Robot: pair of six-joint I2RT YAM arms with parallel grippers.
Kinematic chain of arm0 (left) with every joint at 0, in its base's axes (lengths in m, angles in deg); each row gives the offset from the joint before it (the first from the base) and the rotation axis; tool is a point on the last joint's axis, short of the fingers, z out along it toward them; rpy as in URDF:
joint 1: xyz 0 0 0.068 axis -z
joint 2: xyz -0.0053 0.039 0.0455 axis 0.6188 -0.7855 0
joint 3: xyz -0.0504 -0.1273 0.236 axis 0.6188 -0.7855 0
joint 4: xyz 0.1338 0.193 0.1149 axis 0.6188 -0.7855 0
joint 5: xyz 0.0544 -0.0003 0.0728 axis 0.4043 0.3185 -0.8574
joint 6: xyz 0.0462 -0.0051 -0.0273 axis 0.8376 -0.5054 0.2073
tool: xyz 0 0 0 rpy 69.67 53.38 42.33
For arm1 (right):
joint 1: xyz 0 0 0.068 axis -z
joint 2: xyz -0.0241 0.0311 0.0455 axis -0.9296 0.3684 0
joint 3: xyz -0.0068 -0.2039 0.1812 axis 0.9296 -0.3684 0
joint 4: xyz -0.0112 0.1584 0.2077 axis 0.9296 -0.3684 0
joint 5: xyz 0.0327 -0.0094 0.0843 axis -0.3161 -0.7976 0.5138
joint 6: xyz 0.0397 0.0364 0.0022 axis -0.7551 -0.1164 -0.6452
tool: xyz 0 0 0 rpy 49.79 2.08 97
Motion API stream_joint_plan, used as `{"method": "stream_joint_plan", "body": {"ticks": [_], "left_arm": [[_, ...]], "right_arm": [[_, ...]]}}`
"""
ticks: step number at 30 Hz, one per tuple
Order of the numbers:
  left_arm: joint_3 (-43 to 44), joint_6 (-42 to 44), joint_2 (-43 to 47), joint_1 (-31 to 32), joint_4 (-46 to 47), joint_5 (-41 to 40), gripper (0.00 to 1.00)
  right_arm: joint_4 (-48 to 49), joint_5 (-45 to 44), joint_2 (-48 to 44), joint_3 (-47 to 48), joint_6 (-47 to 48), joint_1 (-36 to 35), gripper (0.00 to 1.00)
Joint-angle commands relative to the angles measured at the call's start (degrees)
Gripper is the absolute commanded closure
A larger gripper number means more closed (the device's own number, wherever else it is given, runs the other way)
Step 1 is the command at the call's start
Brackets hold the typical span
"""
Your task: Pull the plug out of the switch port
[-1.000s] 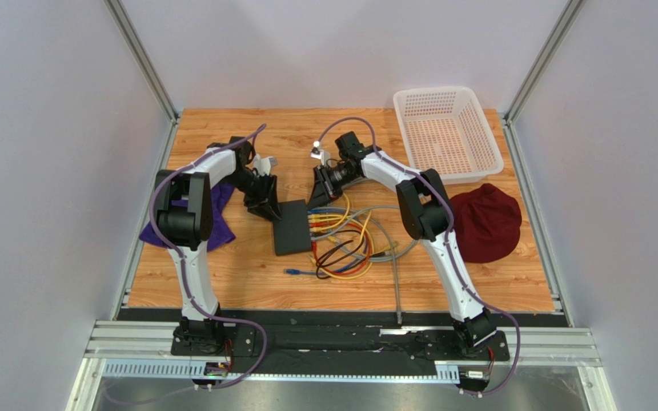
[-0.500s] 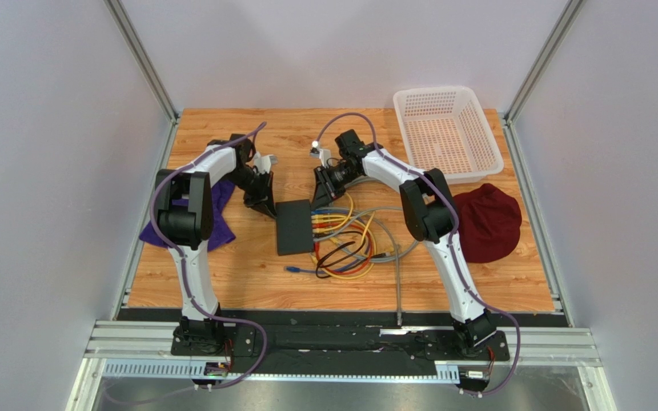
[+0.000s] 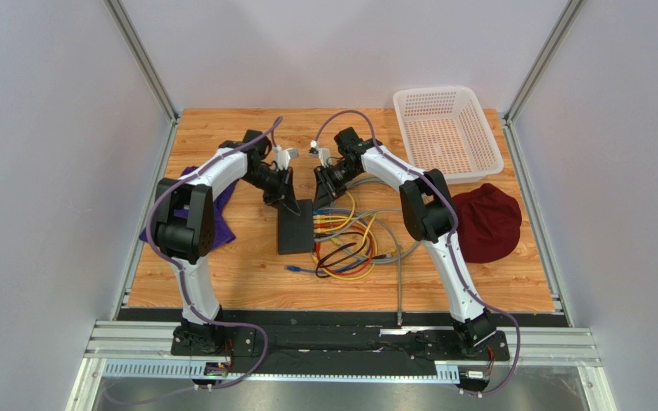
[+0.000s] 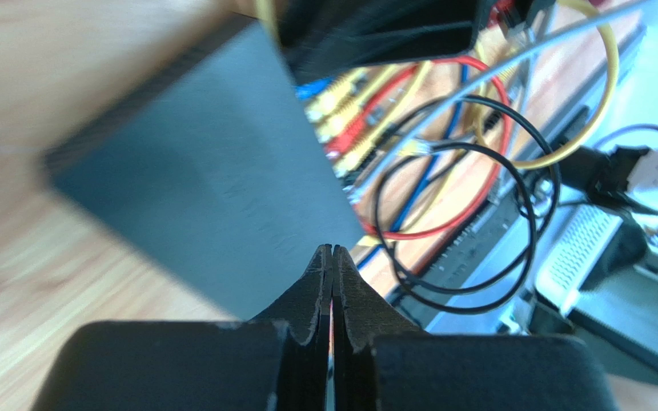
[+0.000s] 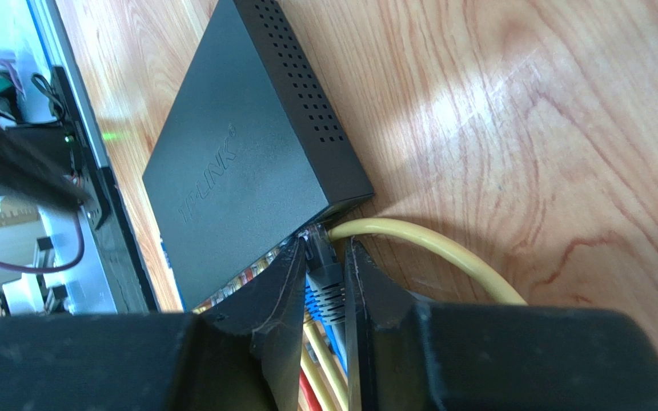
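White arm links [image 3: 195, 287], black joints [image 3: 178, 229], purple cables [image 3: 347, 113] looping alongside; matte black wedge-shaped jaws

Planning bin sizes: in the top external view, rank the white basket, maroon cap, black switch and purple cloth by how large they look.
1. white basket
2. maroon cap
3. black switch
Unranked: purple cloth, mostly hidden under the left arm.
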Motion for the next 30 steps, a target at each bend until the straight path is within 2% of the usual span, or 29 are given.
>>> {"method": "stream_joint_plan", "body": {"ticks": [1, 14, 18, 23, 30], "left_arm": [[-1.0, -3.02, -3.97, 1.59, 1.59, -0.63, 1.0], [2.43, -6.63, -12.59, 1.95, -0.95, -11.53, 1.0], [3.92, -6.19, -13.91, 1.95, -1.39, -11.63, 1.0], [4.89, -5.75, -14.26, 1.95, -1.48, -11.54, 1.0], [5.94, -4.87, -14.09, 1.95, -1.57, -11.27, 1.0]], "right_arm": [[-8.98, -8.82, 4.22, 4.04, 6.48, 1.41, 1.0], [-11.96, -10.85, 3.08, 3.52, 12.8, 2.73, 1.0], [-16.18, -10.84, 4.84, 7.03, 14.66, 3.26, 1.0], [-16.19, -10.5, 3.52, 7.48, 15.27, 3.88, 1.0], [-13.48, -5.93, -5.51, 8.8, 15.53, 4.41, 1.0]]}}
